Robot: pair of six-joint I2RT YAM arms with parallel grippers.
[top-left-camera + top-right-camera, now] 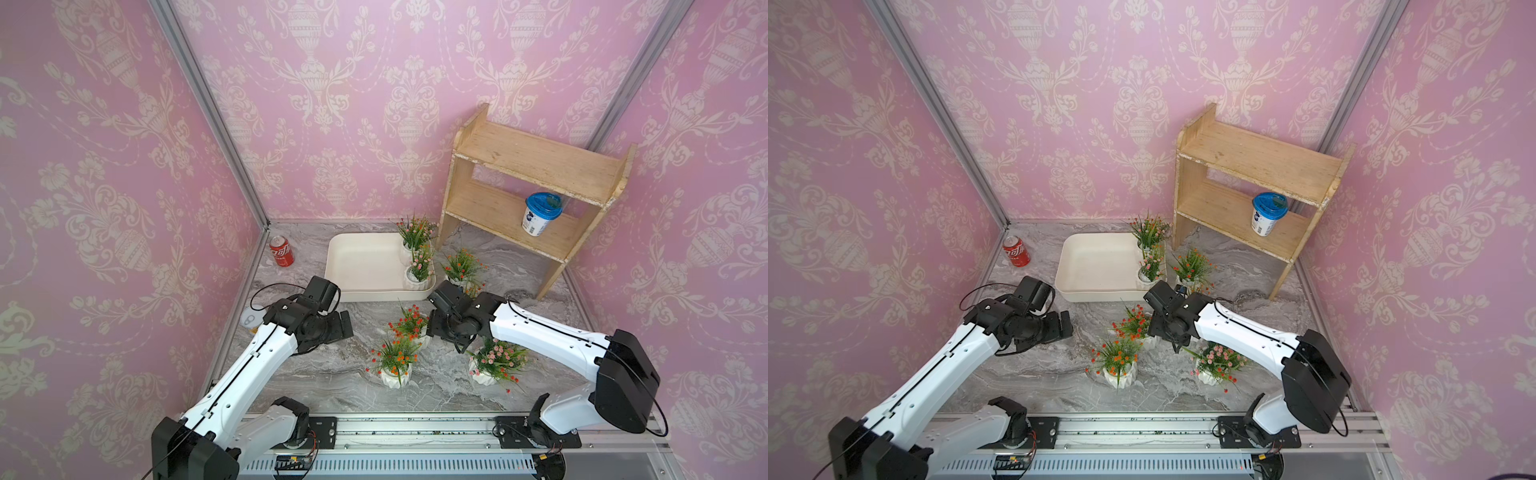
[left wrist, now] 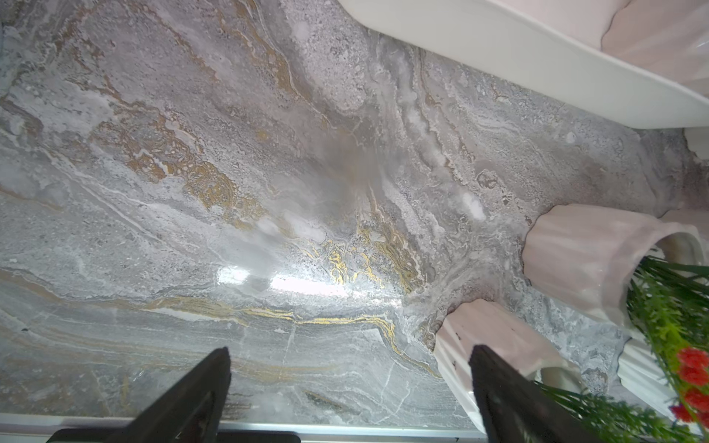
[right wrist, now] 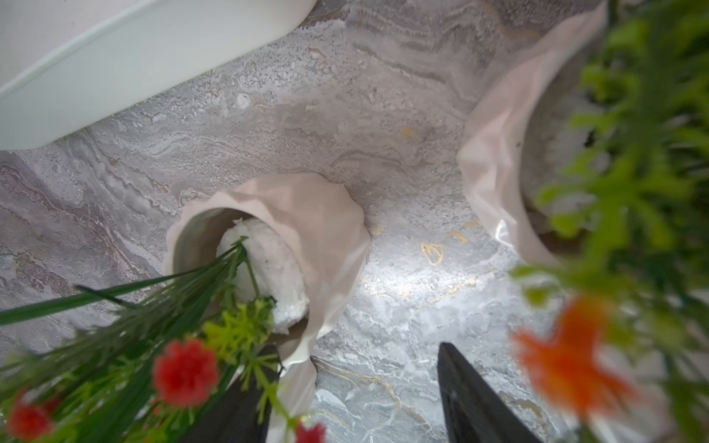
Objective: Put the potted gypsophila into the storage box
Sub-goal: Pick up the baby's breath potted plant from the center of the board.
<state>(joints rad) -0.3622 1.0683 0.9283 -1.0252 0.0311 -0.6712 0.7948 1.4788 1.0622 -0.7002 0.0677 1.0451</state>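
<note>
Here's the right tool (image 3: 355,347), down at the red-blossomed pot (image 3: 318,237); jaws roughly half apart, nothing gripped yet; the pot's wall runs down between the fingers (image 3: 479,402), hard by one, with a gap to the other. The pot stands upright on the surface (image 3: 403,126), so the squeeze must come across its waist; the right arm is plainly the nearer. The left tool (image 2: 350,349) hangs spread wide and empty over bare surface. The storage box (image 1: 357,296) lies just beyond, two pots (image 1: 417,281) already in its right end; others stand out on the surface. Glossy, faceted white walls, likely slippery; a white foam plug (image 3: 268,268) inside; floppy plastic sprigs (image 3: 126,318) draped over one finger; polished grey marble-look surface, gold-veined; smooth cream plastic box.
</note>
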